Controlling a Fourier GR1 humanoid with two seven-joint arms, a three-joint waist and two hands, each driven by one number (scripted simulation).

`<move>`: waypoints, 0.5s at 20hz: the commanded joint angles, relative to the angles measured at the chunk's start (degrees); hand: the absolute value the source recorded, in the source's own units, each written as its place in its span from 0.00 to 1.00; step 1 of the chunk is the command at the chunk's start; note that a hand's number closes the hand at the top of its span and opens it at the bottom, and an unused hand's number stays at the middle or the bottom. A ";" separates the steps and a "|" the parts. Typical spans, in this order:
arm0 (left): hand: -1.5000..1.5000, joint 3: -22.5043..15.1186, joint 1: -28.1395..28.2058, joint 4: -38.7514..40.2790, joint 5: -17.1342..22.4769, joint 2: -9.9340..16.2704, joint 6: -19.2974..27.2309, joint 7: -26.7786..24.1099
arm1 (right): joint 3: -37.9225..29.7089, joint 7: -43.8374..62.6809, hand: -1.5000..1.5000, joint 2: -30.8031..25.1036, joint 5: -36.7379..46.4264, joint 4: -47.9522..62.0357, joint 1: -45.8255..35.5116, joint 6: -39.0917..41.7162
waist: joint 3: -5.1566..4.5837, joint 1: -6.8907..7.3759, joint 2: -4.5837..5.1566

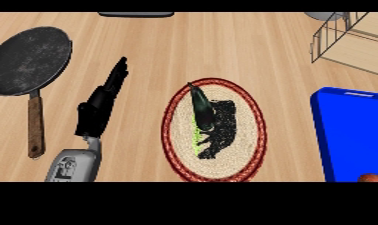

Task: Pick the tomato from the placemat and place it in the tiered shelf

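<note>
Right hand (215,128) is out of view, and it's not clear whether it's closed on anything. The tomato itself is visible, dark green, on the round woven placemat at bottom centre. Left hand (103,100) lies left of the mat, fingers straight. Frying pan (31,59) is upper left, blue tray (347,134) right, and the wire tiered shelf (336,39) is in the upper right corner.

A dark round frying pan (31,60) lies on the wooden counter (221,44), its brown handle (35,129) pointing toward the near edge. Far to the right of the pan lies a blue tray (347,134). A grey object (136,14) sits beyond the pan, at the far edge.
</note>
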 commanded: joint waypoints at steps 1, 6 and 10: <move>0.50 -0.32 -0.30 2.54 -0.72 -0.62 0.45 -1.94 | -1.32 -6.09 1.00 -2.46 -3.25 8.33 -3.92 -2.22 | -0.02 0.10 0.08; 0.50 3.39 -1.65 1.78 2.91 2.29 -2.64 0.13 | -1.63 -7.98 1.00 -3.48 -5.74 10.39 -3.05 -2.04 | -0.04 -0.28 -0.12; 0.50 1.74 -0.77 -0.84 2.19 2.15 -2.96 1.60 | 1.57 8.76 0.00 -7.05 7.98 15.13 -2.20 -7.31 | -0.08 0.18 -0.03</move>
